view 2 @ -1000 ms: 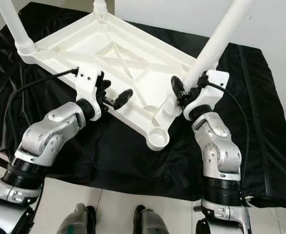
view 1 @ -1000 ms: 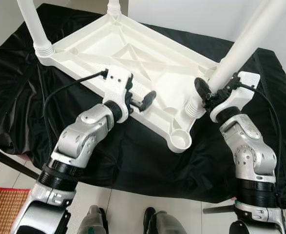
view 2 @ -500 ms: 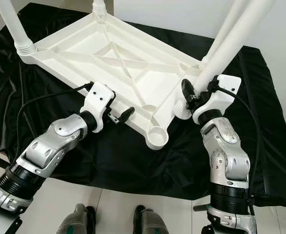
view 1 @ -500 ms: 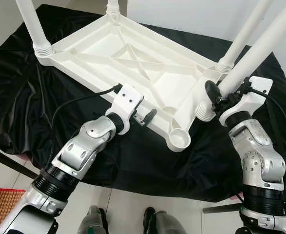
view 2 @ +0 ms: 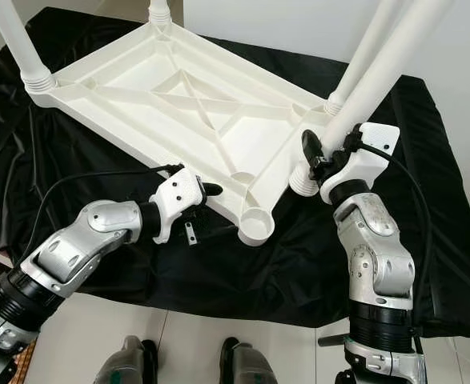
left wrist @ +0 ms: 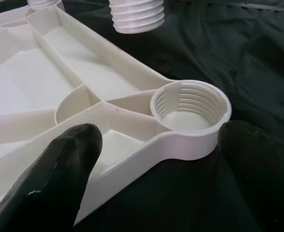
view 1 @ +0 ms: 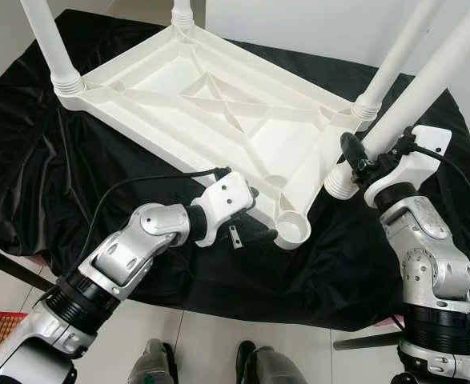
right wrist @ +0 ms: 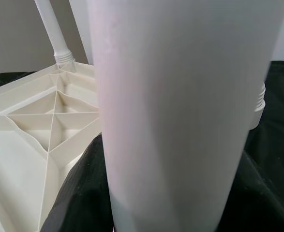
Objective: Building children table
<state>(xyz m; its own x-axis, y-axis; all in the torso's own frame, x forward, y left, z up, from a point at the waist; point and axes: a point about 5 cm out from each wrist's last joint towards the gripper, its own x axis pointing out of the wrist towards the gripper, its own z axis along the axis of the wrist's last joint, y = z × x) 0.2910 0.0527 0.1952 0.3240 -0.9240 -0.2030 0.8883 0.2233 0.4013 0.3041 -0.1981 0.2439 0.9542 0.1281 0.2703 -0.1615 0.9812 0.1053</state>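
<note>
A black cloth (view 1: pixel 50 160) covered the bench, and on it the white plastic children's table (view 1: pixel 210 104) lay upside down, its ribbed underside facing up. Three legs already stood screwed into corner sockets — one at the far left (view 1: pixel 46 36), one at the far corner (view 1: pixel 182 10) and one at the far right (view 1: pixel 395 56). The near corner's threaded socket (left wrist: pixel 190 108) stood empty. The right gripper (view 1: pixel 363 156) was clamped on the fourth white leg (view 1: pixel 427 88), holding it tilted with its threaded end (view 1: pixel 340 180) just beside the table's right edge, above the cloth and apart from the empty socket. The left gripper (view 1: pixel 247 220) sat low at the table's near edge, close to the empty socket; its black fingers (left wrist: pixel 59 164) were spread wide on either side of the rim by that socket, with nothing gripped between them. Below the bench, pale floor tiles (view 1: pixel 210 344) and the robot's feet (view 1: pixel 259 364) were visible.
</note>
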